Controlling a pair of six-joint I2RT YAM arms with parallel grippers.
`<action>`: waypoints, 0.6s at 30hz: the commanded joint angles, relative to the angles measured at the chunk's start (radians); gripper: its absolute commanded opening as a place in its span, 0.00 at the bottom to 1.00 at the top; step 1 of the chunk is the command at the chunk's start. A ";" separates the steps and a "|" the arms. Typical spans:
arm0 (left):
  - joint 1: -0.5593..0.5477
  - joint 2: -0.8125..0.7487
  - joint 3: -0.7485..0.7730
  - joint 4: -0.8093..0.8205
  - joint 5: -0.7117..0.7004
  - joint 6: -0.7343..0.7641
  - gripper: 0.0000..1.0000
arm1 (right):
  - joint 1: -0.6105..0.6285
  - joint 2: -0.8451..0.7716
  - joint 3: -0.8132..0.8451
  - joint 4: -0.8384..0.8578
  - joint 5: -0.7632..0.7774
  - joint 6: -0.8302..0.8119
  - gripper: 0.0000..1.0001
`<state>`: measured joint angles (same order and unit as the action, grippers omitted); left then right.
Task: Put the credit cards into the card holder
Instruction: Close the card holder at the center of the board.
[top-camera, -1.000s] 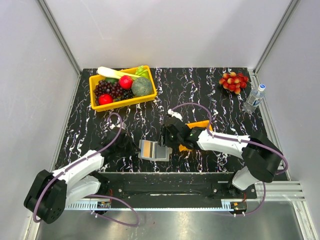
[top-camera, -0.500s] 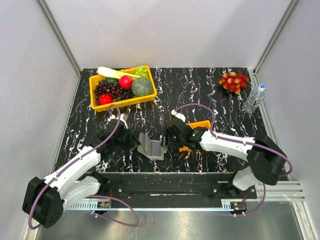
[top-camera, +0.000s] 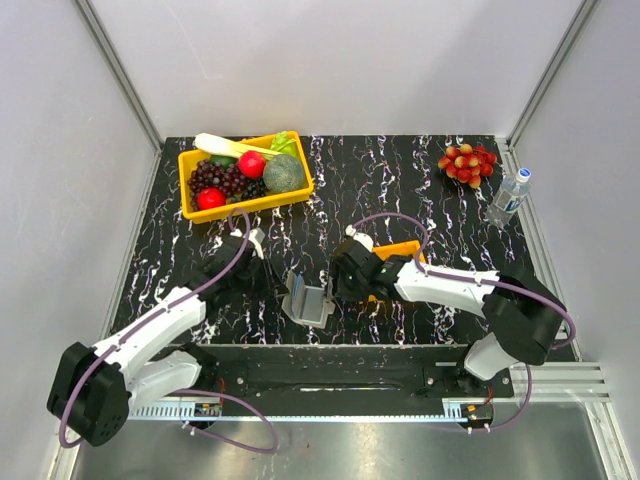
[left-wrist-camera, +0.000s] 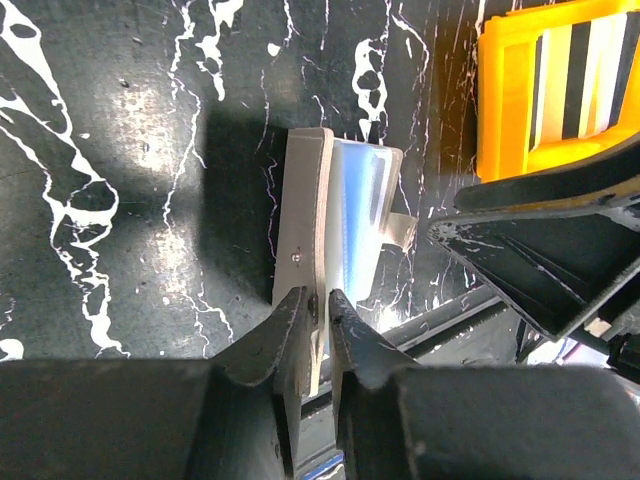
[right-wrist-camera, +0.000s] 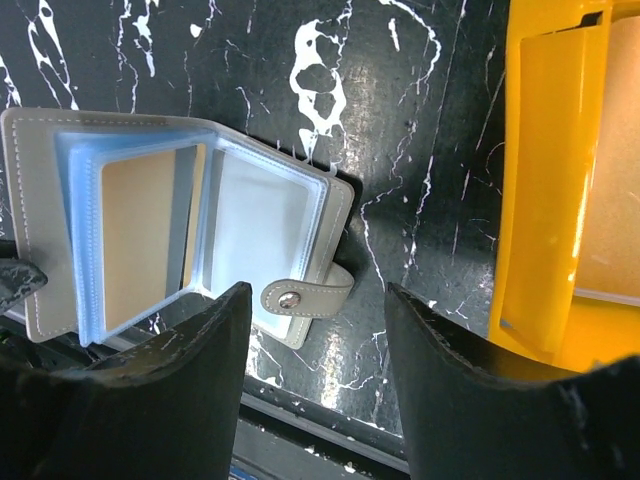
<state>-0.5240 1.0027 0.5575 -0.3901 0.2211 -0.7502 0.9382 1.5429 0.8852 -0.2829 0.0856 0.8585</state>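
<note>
The taupe-grey card holder (top-camera: 307, 298) stands half open near the table's front edge, its blue-grey pockets (right-wrist-camera: 265, 235) facing right. A tan card (right-wrist-camera: 140, 240) sits in one pocket. My left gripper (left-wrist-camera: 318, 298) pinches the near edge of its left cover (left-wrist-camera: 303, 215), jaws almost together. My right gripper (right-wrist-camera: 315, 300) hovers open just above the holder's snap strap (right-wrist-camera: 305, 296), with nothing between its fingers. More credit cards, striped dark and light (left-wrist-camera: 575, 75), lie in the small orange tray (left-wrist-camera: 492, 110); a tan one (right-wrist-camera: 610, 220) shows in the right wrist view.
The orange tray (top-camera: 405, 248) lies right behind my right wrist. A yellow bin (top-camera: 184, 182) of fruit and vegetables stands at the back left. A red grape bunch (top-camera: 467, 163) and a water bottle (top-camera: 508, 198) are at the back right. A metal rail (top-camera: 330, 375) runs along the front.
The holder lay flat open a second ago; it is now folded up into a V. My left arm has swung in towards it. My right gripper has opened wider.
</note>
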 joint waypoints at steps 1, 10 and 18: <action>-0.021 0.016 0.053 0.062 0.053 0.014 0.20 | -0.012 0.014 -0.014 0.024 -0.027 0.031 0.61; -0.068 0.050 0.065 0.114 0.090 0.015 0.32 | -0.018 -0.030 -0.038 0.030 0.003 0.045 0.62; -0.116 0.117 0.068 0.197 0.148 0.014 0.33 | -0.019 -0.153 -0.081 0.011 0.107 0.068 0.63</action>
<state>-0.6197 1.0817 0.5831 -0.2893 0.3035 -0.7410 0.9272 1.4811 0.8158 -0.2802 0.1001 0.8963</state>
